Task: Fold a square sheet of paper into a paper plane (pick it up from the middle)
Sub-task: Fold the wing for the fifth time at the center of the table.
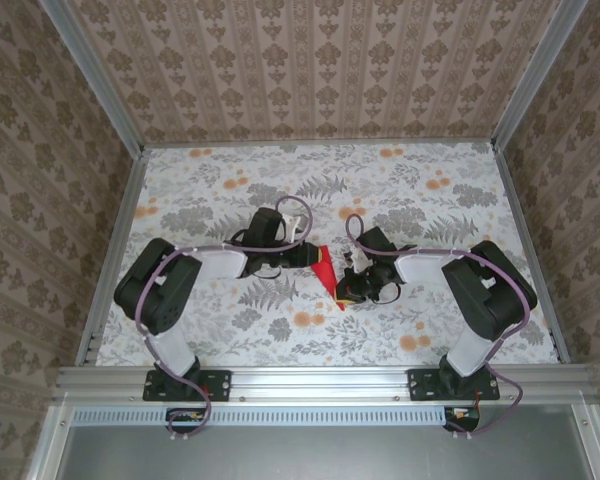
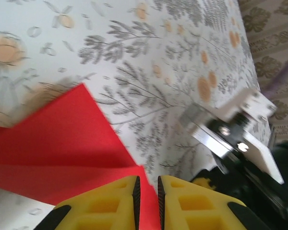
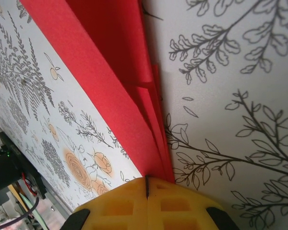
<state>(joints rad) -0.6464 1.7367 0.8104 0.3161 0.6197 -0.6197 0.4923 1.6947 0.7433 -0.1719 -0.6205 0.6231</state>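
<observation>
The square sheet of paper (image 1: 325, 268) is bright red and folded into a pointed, layered shape. It lies mid-table between the two grippers. My left gripper (image 1: 308, 257) is at its left edge. In the left wrist view the yellow jaws (image 2: 147, 191) stand a narrow gap apart over a corner of the paper (image 2: 62, 139), and red shows behind the gap. My right gripper (image 1: 346, 290) is at the paper's near tip. In the right wrist view that gripper (image 3: 147, 187) is shut on the stacked red layers (image 3: 110, 62), which run straight into its jaws.
The table (image 1: 430, 200) has a floral cloth and is walled by patterned panels with metal rails. The right arm's wrist hardware (image 2: 235, 134) sits close beside the left fingers. Cables (image 1: 295, 205) loop over both wrists.
</observation>
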